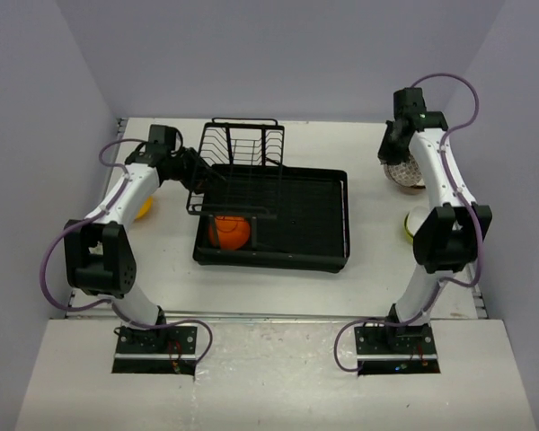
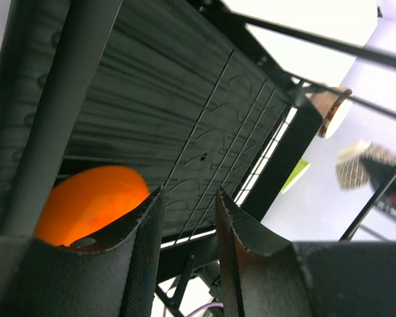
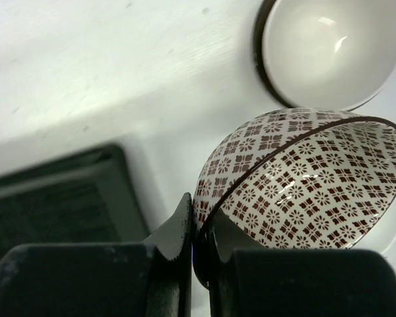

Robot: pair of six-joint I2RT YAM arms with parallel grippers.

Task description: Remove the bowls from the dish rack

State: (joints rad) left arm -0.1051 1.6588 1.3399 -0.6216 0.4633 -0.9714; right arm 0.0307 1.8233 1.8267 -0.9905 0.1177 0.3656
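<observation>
An orange bowl (image 1: pixel 229 232) stands on edge in the front-left slots of the black dish rack (image 1: pixel 310 224). My left gripper (image 1: pixel 212 183) hangs over the rack just behind that bowl. In the left wrist view the left gripper (image 2: pixel 188 221) is open with nothing between its fingers, and the orange bowl (image 2: pixel 86 205) lies to its left. My right gripper (image 3: pixel 201 231) is shut on the rim of the white floral-patterned bowl (image 3: pixel 303 185), held tilted above the table right of the rack (image 3: pixel 53 205). That floral bowl (image 1: pixel 402 172) hangs under the right wrist.
A dark-rimmed bowl with a white inside (image 3: pixel 327 49) sits on the table just beyond the held bowl. A lime green bowl (image 1: pixel 411 224) shows partly behind the right arm. A yellow-orange bowl (image 1: pixel 145 209) sits left of the rack, under the left arm. Walls close in on both sides.
</observation>
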